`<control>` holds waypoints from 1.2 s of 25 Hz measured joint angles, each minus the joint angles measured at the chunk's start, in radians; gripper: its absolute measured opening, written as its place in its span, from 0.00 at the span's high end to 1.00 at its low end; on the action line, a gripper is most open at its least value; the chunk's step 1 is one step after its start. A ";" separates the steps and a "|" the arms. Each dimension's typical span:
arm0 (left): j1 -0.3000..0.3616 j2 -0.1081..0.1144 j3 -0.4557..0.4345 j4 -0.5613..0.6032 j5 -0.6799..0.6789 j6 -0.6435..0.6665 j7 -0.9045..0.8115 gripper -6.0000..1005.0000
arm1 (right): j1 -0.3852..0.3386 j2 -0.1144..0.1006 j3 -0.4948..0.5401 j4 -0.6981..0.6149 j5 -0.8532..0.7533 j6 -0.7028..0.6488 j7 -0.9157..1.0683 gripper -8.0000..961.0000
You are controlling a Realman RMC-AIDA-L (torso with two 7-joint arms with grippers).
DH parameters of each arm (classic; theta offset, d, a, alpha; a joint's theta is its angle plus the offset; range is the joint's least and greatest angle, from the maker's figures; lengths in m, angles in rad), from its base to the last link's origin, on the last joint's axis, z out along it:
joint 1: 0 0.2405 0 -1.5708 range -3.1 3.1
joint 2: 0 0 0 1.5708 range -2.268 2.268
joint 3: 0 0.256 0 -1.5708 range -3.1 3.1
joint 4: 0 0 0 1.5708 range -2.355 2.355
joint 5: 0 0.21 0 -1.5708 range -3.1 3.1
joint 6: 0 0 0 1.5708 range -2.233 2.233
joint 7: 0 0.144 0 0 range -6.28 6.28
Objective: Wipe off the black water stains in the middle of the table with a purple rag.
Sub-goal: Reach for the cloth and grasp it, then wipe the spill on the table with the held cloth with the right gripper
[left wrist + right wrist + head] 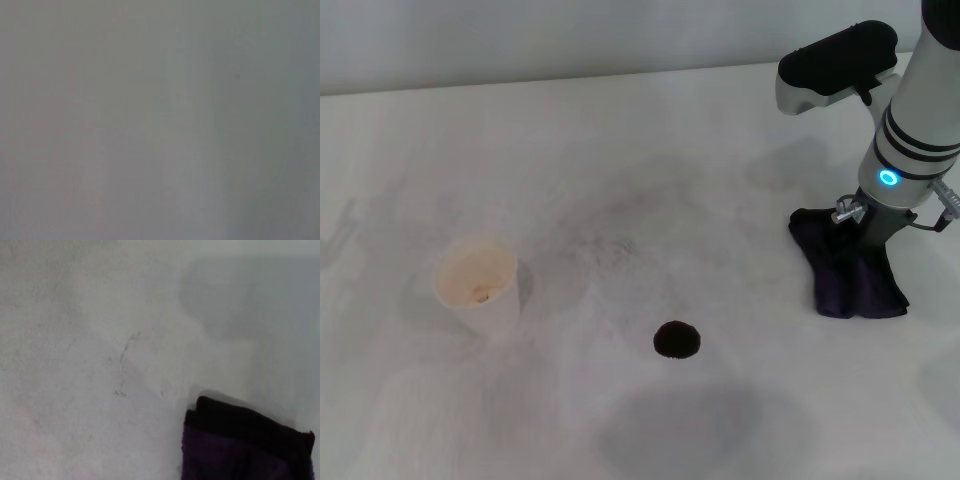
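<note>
The big white table [620, 140] is filling the head view. The purple rag [848, 270] is lying flat and crumpled near the right edge of the table, about halfway between the far edge and the near edge. It is looking very dark, almost black at its edges.

The right gripper [868, 232] is coming straight down onto the far part of the rag and is touching it there. A blue ring light is glowing on the arm just above it. Its tips are sinking into the dark cloth, so it is not possible to tell if they are apart or pinching together.

The black water stains [677, 340] are showing as one small round black blot. It is sitting near the middle of the table, a bit closer to the near edge, well apart from the rag and to the left of it.

A white paper cup [477, 283] is standing upright toward the left edge of the table, well apart from the blot.

In the right wrist view, a corner of the purple rag [240, 445] is lying on the white table [90, 365].

The left gripper is not showing anywhere. The left wrist view is showing only plain grey.
</note>
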 joint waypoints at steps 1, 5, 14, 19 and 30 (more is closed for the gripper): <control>0.000 0.000 0.000 0.000 0.000 0.000 0.000 0.14 | 0.000 0.000 0.000 0.000 0.000 0.000 0.000 0.59; -0.002 0.000 0.000 0.000 0.000 0.000 0.000 0.14 | 0.000 0.001 0.001 0.005 0.000 0.004 -0.002 0.74; -0.012 0.001 0.000 0.000 0.000 0.014 0.000 0.14 | 0.015 0.011 -0.057 0.022 0.076 0.001 -0.027 0.85; -0.014 0.002 -0.001 0.000 0.000 0.014 0.000 0.14 | 0.018 0.013 -0.137 0.065 0.186 -0.024 -0.045 0.86; -0.025 0.001 0.000 0.000 0.001 0.014 0.000 0.14 | 0.106 0.017 -0.398 0.069 0.454 -0.148 -0.053 0.86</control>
